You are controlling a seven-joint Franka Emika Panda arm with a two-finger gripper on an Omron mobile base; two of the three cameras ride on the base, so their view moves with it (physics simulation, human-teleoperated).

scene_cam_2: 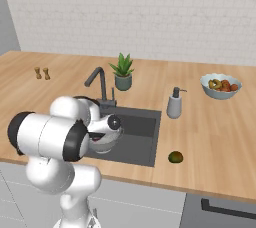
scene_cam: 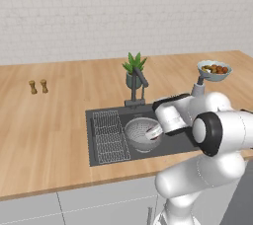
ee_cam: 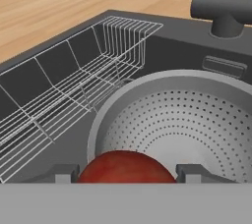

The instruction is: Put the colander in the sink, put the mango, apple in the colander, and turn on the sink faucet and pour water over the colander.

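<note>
Gripper (ee_cam: 126, 173) holds the apple (ee_cam: 126, 167) between its two fingertips, right above the colander (ee_cam: 187, 120), which sits in the sink (scene_cam: 101, 157) just right of the wire rack (scene_cam: 108, 135). Release looks next, straight down into the bowl. Far right, the mango (scene_cam_2: 175, 157) lies on the counter (scene_cam_2: 220, 147) by the sink's near right corner.

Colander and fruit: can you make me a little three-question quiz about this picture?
1. True or false: the colander sits inside the sink.
2. Which fruit is between the gripper fingers? A) mango B) apple C) banana
3. Where does the mango lie?

Key:
1. True.
2. B, the red apple, held over the colander.
3. On the wooden counter, right of the sink near the front edge.
</note>
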